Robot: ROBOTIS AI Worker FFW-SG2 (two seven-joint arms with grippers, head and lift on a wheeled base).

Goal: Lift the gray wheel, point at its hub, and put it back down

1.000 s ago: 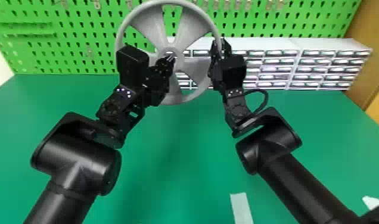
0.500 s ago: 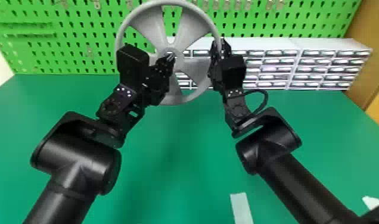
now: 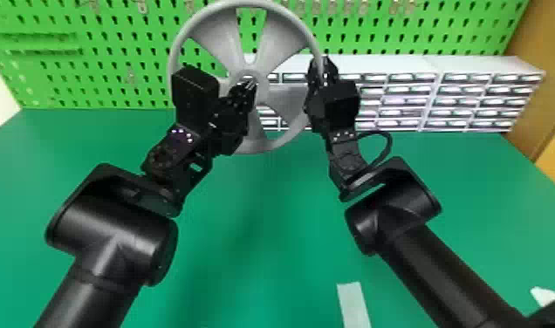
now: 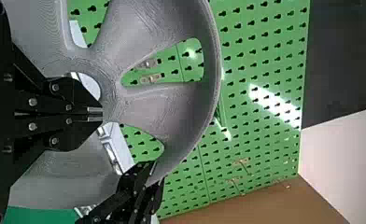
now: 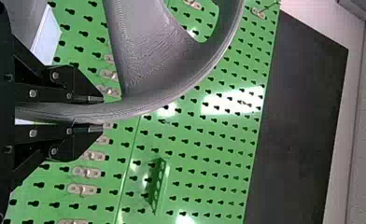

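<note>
Right gripper (image 5: 102, 114): your fingers pinch the rim (image 5: 144, 106) of the gray wheel (image 3: 285, 35), presumably to hold it steady for pointing. Left gripper (image 4: 102, 114): your fingers are together, empty, tips at the hub (image 4: 110, 91), evidently to indicate it. Outward from those tips: broad spokes, wedge-shaped openings' edges, fine surface lines; wheel upright, above the green table (image 3: 289, 244).

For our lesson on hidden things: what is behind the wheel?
Behind the wheel, green pegboard and white drawers show through its gaps; what its solid parts cover cannot be seen.
</note>
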